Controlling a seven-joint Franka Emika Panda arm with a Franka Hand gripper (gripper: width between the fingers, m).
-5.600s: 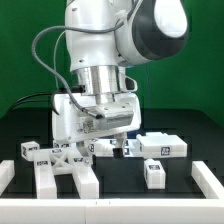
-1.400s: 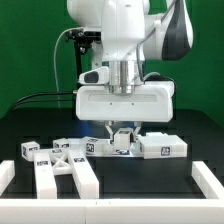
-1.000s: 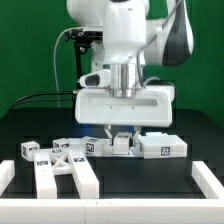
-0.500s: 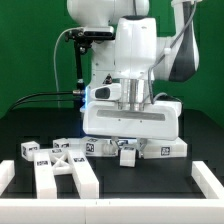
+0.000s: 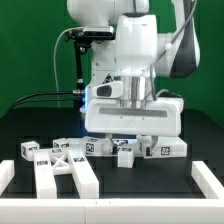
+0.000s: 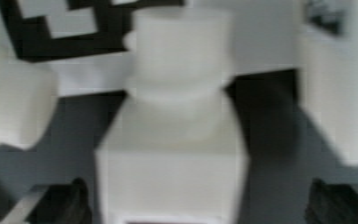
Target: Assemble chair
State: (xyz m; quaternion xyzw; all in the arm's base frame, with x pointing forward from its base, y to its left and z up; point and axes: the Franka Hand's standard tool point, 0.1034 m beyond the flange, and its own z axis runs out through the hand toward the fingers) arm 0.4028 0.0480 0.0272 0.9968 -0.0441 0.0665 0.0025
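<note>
One arm (image 5: 135, 50) stands upright, wrist pointing straight down; its gripper (image 5: 128, 145) hangs over a small white block (image 5: 127, 155), jaws apart beside it.

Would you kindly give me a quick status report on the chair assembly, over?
End effector open, down low. Small white block stands between its jaws, gap each side. Flat tagged piece close beside, on the exterior view's right.
</note>
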